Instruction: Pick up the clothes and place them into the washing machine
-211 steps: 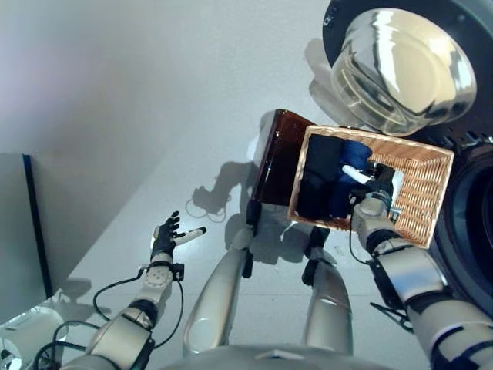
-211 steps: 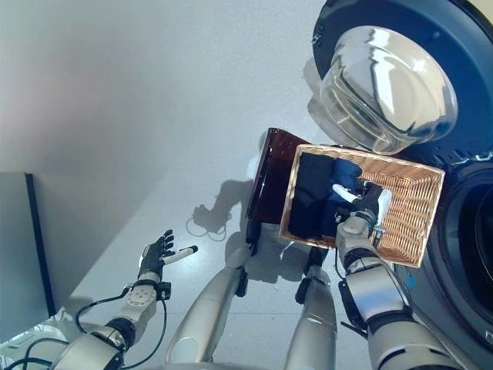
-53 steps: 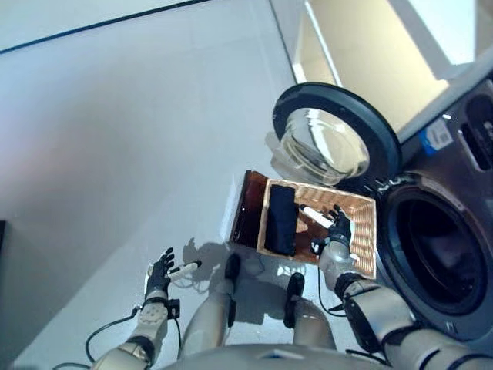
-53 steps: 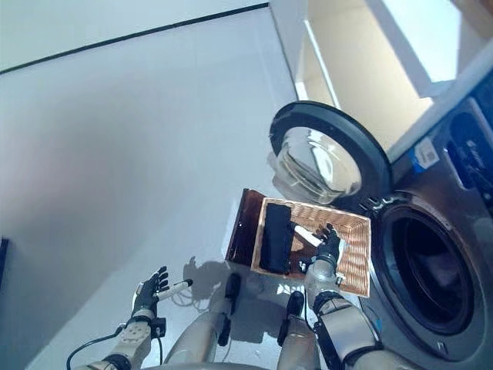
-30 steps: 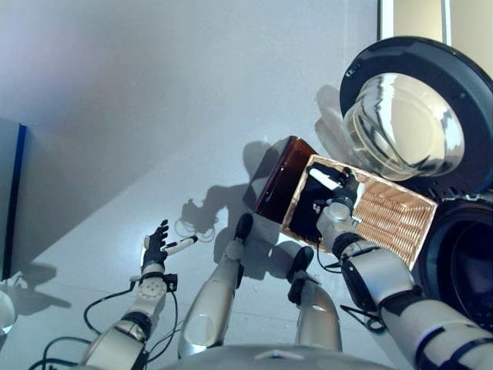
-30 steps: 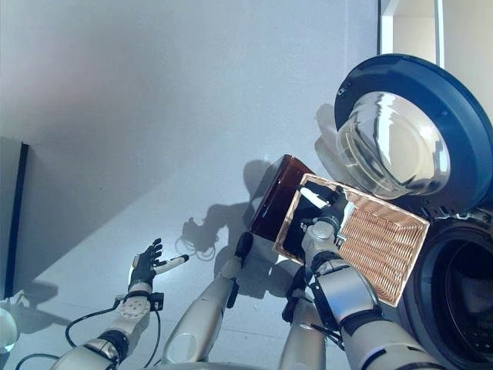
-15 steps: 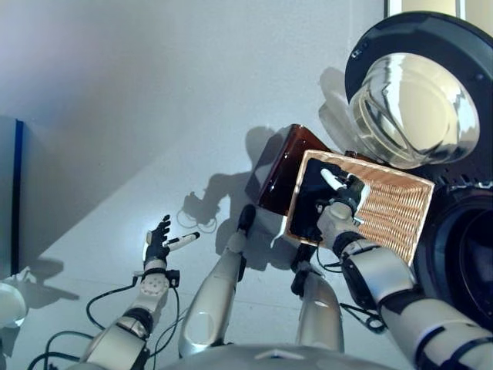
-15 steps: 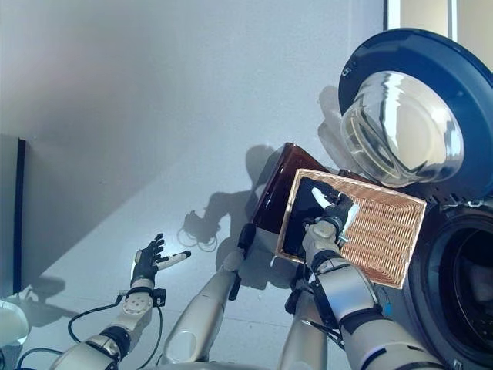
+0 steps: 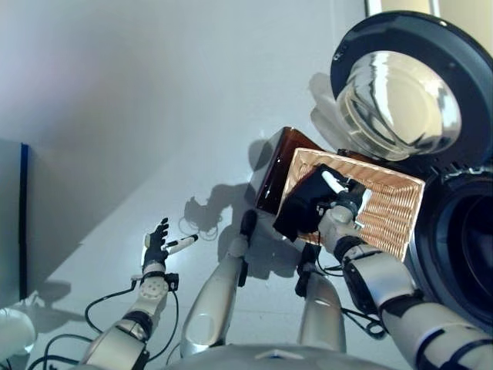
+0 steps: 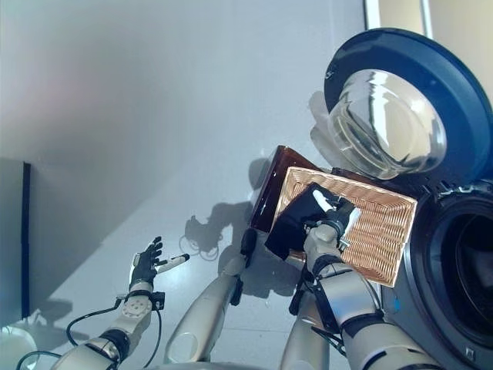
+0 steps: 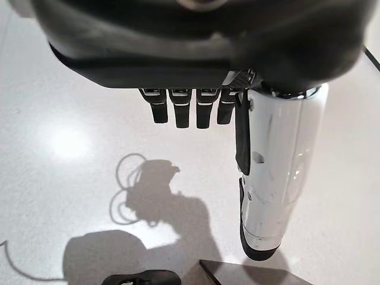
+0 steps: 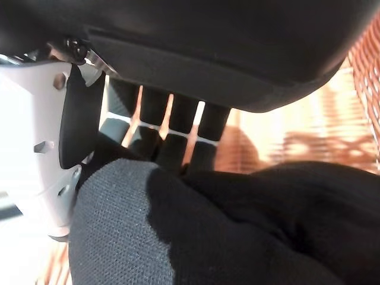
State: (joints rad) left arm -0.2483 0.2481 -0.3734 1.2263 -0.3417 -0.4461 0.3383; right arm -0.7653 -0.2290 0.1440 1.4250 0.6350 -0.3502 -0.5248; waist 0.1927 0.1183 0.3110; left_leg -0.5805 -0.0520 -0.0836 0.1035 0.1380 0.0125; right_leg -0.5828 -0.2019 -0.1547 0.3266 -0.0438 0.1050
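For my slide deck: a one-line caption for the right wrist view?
Right robot hand gripping dark clothing over the wicker basket.

Silver-grey arms end in dark hands, left hand (image 9: 157, 240) and right hand (image 9: 344, 203), thumbs white-covered.

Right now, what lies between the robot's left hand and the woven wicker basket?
In the left eye view, grey floor, the robot's own foot and leg and a glossy red-brown box lie between the open left hand and the woven wicker basket; no clothes lie on that stretch.

Pale glossy floor (image 9: 115, 116), bright sunlit patches, hard dark shadows
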